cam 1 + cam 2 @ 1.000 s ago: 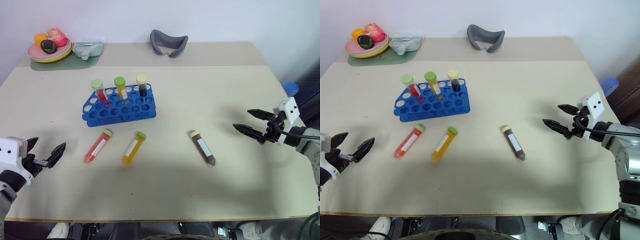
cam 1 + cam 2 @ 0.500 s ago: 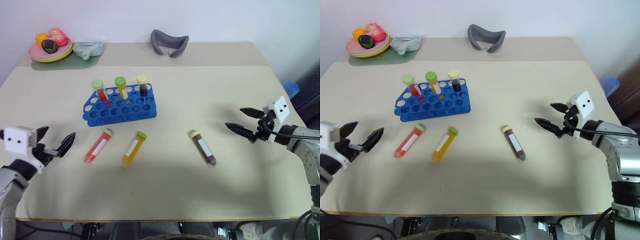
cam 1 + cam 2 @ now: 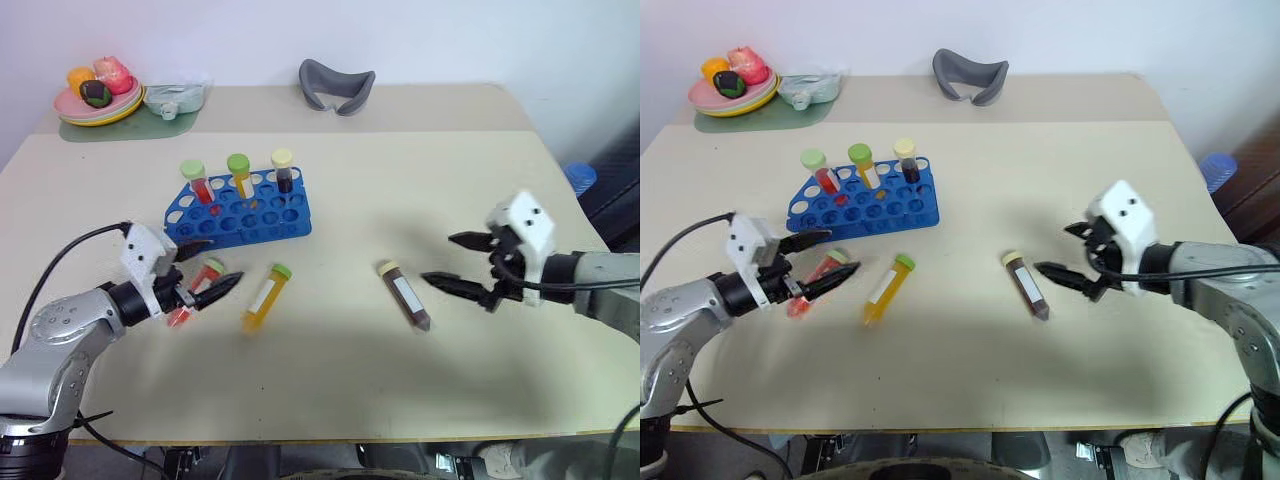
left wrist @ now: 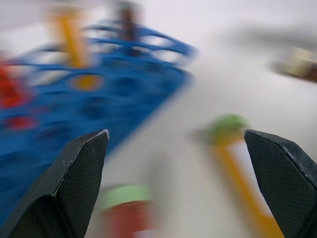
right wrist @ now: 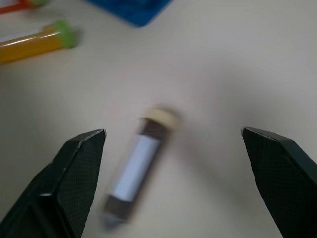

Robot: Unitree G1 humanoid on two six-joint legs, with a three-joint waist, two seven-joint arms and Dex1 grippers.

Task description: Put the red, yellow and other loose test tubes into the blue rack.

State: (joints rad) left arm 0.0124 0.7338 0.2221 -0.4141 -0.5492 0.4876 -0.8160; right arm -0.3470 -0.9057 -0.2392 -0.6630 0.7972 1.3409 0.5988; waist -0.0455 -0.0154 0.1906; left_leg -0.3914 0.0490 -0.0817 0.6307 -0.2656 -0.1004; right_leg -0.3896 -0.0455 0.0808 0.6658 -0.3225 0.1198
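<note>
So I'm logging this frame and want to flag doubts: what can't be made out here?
- Red tube: in the head views the open left gripper covers its middle, so contact cannot be told.
- Left wrist view: motion blur smears the blue rack and the yellow tube.
- Label text on the brown tube: too small in the head views, blurred in the right wrist view.
- Items on the far plate: too small to name.

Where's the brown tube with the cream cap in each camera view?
Left eye view: brown tube lying right of centre, near the right tool.
Right eye view, just right of centre.
Left wrist view: blurred dark shape at one edge, unsure.
Right wrist view, between the fingers.
Shared landmark: blue rack.
</note>
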